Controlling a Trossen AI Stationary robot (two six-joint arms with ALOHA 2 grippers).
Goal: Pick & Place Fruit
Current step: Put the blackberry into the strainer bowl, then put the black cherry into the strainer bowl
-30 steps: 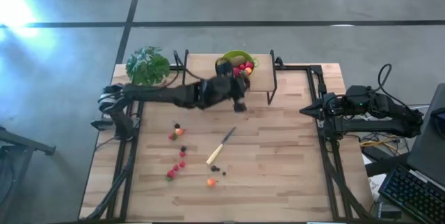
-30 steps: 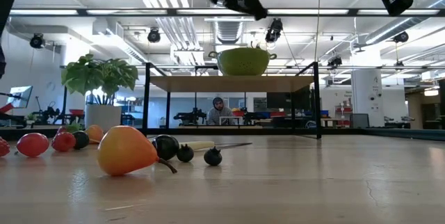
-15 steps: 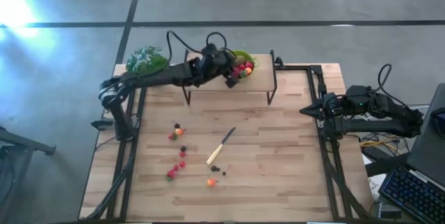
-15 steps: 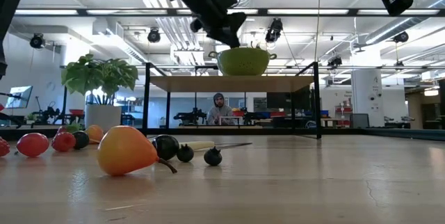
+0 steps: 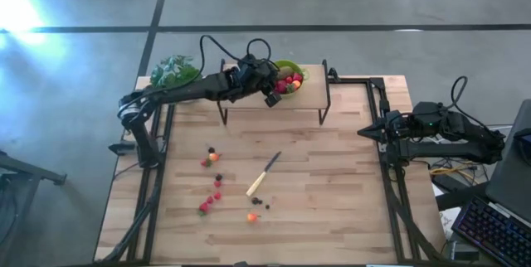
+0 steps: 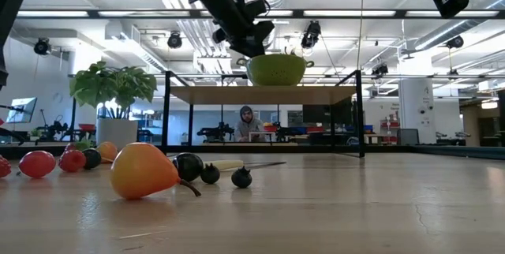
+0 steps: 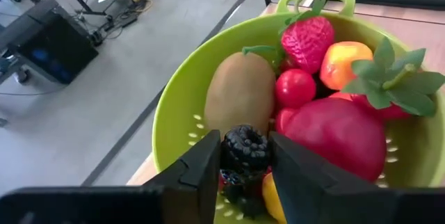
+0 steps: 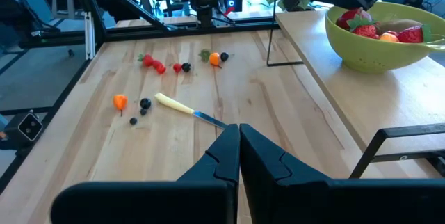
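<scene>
A green bowl (image 5: 288,74) stands on the raised shelf at the table's far edge. It holds a brown kiwi (image 7: 240,92), strawberries (image 7: 306,40) and other red and orange fruit. My left gripper (image 7: 245,158) hovers over the bowl's left rim (image 6: 251,58), shut on a blackberry (image 7: 245,147). Several small red, dark and orange fruit pieces (image 5: 214,186) lie on the table's left half, with a pear-shaped orange one (image 6: 142,171) among them. My right gripper (image 5: 365,133) waits shut at the table's right edge. My left gripper pinches the blackberry by its two opposite sides (image 7: 229,149) between its two fingers (image 7: 208,165). The fingers slant down from the table's left side. The berry is lifted clear of the table, over the fruit inside the bowl.
A pale-handled knife (image 5: 264,174) lies mid-table beside the loose fruit. A leafy potted plant (image 5: 174,72) stands at the far left corner. The shelf's dark frame legs (image 5: 323,114) stand on the table. A seated person (image 6: 249,124) shows in the room behind.
My left gripper has swung from above the shelf's near edge toward the table's far edge, stopping over the bowl's left rim. It has turned and dipped a little on the way. In the last half second it has almost kept still.
</scene>
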